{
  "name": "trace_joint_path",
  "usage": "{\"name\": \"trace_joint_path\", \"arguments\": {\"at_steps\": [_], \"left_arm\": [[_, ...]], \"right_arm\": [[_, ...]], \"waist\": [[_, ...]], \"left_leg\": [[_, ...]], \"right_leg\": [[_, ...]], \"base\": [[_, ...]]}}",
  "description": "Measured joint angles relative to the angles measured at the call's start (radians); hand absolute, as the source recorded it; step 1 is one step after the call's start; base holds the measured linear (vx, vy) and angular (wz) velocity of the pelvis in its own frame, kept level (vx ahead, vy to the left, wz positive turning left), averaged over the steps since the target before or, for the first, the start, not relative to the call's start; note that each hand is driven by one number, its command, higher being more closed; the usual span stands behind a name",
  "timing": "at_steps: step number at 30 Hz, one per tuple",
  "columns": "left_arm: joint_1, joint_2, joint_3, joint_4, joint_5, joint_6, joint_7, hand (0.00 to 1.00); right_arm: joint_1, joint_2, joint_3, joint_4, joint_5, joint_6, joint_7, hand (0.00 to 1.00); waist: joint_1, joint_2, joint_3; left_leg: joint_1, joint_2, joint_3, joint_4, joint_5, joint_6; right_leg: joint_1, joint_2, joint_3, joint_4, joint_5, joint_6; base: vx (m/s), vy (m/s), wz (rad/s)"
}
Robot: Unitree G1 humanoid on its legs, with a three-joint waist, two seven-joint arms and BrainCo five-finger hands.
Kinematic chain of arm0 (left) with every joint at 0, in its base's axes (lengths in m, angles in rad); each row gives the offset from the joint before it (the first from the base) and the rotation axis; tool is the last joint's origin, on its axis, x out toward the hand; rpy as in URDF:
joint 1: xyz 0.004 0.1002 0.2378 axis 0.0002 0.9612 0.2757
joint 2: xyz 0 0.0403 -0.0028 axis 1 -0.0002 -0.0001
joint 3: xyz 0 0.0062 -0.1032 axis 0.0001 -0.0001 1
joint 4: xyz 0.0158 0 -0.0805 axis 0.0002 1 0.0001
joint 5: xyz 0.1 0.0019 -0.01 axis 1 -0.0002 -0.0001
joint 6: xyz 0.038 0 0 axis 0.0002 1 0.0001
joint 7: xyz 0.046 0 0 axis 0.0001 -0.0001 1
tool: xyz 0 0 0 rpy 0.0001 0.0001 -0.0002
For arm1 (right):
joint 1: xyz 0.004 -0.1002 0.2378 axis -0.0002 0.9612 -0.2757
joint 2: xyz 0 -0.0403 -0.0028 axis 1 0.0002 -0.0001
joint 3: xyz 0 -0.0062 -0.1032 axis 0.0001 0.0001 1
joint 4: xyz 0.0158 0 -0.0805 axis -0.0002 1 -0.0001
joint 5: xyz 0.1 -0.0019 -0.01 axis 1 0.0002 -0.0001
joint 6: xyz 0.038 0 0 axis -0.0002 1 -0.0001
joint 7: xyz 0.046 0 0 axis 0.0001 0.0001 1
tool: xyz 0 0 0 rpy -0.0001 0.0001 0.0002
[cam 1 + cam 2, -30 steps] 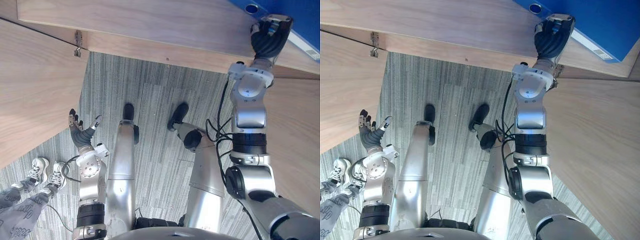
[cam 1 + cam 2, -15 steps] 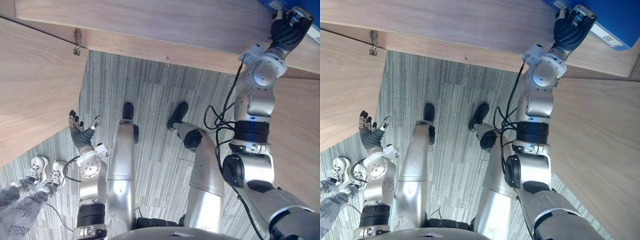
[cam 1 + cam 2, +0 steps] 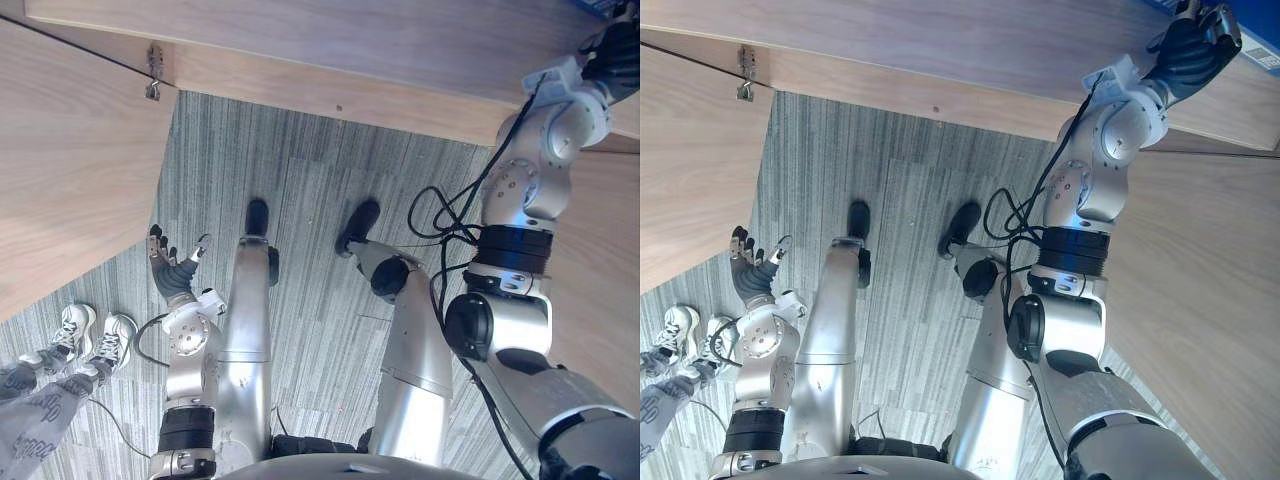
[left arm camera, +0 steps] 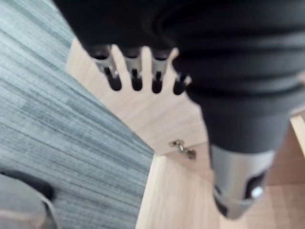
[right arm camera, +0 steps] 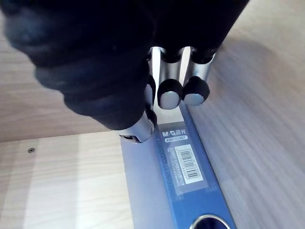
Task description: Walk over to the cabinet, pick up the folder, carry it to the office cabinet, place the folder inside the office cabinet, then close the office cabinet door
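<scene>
The blue folder point(image 5: 177, 177) with a white label on its spine lies on the wooden cabinet shelf point(image 3: 300, 40). A sliver of it shows at the top right corner point(image 3: 1262, 58) of the head views. My right hand point(image 3: 1190, 45) reaches up to it at full stretch. In the right wrist view the right hand point(image 5: 109, 62) has its dark fingertips point(image 5: 170, 93) curled over the spine's end and the thumb against the folder's side. My left hand point(image 3: 172, 268) hangs low beside the open left door point(image 3: 70, 170), fingers spread and holding nothing.
A metal hinge point(image 3: 153, 75) joins the left door to the cabinet. Another wooden door panel point(image 3: 1200, 280) stands to the right of my arm. Grey striped carpet point(image 3: 300, 200) runs between them. A person's white shoes point(image 3: 90, 335) stand at the lower left.
My right arm has stretched further up and to the right, taking the folder deeper along the shelf until most of it has left the head views. The left hand has barely moved.
</scene>
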Motion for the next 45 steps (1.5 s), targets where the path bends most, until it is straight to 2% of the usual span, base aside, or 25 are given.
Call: {"name": "trace_joint_path", "arguments": {"at_steps": [7,14,17,23,31,33,36,38,45], "left_arm": [[0.0,0.0,-0.014,-0.003,0.0,-0.004,0.004,0.0],[-0.004,0.0,-0.021,-0.002,0.0,-0.005,0.007,0.0],[-0.004,0.0,-0.028,-0.002,0.0,-0.005,0.007,0.0],[-0.004,0.001,-0.028,-0.002,-0.001,-0.01,0.007,0.0],[-0.004,0.003,-0.028,-0.002,-0.023,-0.026,0.004,0.0],[-0.001,0.009,-0.028,-0.002,-0.031,-0.027,0.004,0.0],[0.001,0.017,-0.028,-0.004,-0.031,-0.03,0.004,0.0],[0.004,0.021,-0.027,-0.004,-0.031,-0.031,0.004,0.0],[0.003,0.019,-0.028,-0.006,-0.031,-0.034,0.006,0.0]], "right_arm": [[-0.022,-0.041,0.002,0.018,0.053,-0.006,-0.001,1.0],[-0.047,-0.042,-0.002,0.04,0.169,-0.086,-0.004,1.0],[-0.048,-0.051,-0.004,0.04,0.197,-0.095,-0.003,1.0],[-0.051,-0.101,0.028,0.055,0.197,-0.088,0.003,1.0],[-0.086,-0.187,0.077,0.127,0.196,-0.08,0.07,1.0],[-0.086,-0.201,0.097,0.137,0.159,-0.056,0.08,1.0],[-0.086,-0.235,0.135,0.166,0.02,-0.004,0.081,1.0],[-0.094,-0.238,0.149,0.182,-0.021,0.007,0.083,1.0],[-0.122,-0.235,0.176,0.2,-0.053,0.006,0.08,1.0]], "waist": [[0.006,0.001,0.0],[0.005,0.001,-0.017],[0.006,0.001,-0.017],[0.007,0.001,-0.017],[0.005,0.001,-0.017],[0.002,0.001,-0.017],[-0.001,0.001,-0.017],[-0.008,0.001,-0.017],[-0.016,0.001,-0.017]], "left_leg": [[-0.013,-0.003,-0.01,0.02,0.003,-0.005],[-0.033,-0.006,-0.012,0.016,0.011,-0.005],[-0.033,-0.007,-0.014,0.013,0.015,-0.009],[-0.034,-0.008,-0.015,-0.01,0.027,-0.01],[-0.044,-0.006,-0.019,-0.018,0.033,-0.017],[-0.046,-0.006,-0.021,-0.018,0.032,-0.016],[-0.046,-0.005,-0.021,-0.022,0.033,-0.015],[-0.046,-0.004,-0.021,-0.025,0.035,-0.015],[-0.052,0.009,-0.01,-0.034,0.046,-0.015]], "right_leg": [[-0.015,-0.006,-0.004,0.035,-0.016,-0.014],[-0.038,-0.013,-0.007,0.044,-0.016,-0.015],[-0.038,-0.014,-0.008,0.043,-0.016,-0.014],[-0.038,-0.016,-0.015,0.031,-0.015,-0.013],[-0.046,-0.017,-0.024,0.026,-0.016,-0.014],[-0.046,-0.017,-0.026,0.026,-0.016,-0.014],[-0.046,-0.017,-0.028,0.024,-0.016,-0.014],[-0.046,-0.017,-0.029,0.022,-0.016,-0.014],[-0.057,-0.016,-0.034,0.016,-0.014,-0.012]], "base": [[-0.02,0.013,0.04],[-0.01,0.011,0.03],[0.0,0.006,0.01],[0.0,0.013,0.03],[0.0,0.0,0.0],[0.0,0.0,0.0],[0.0,0.0,0.0],[0.0,0.0,0.0],[-0.01,0.007,-0.03]]}}
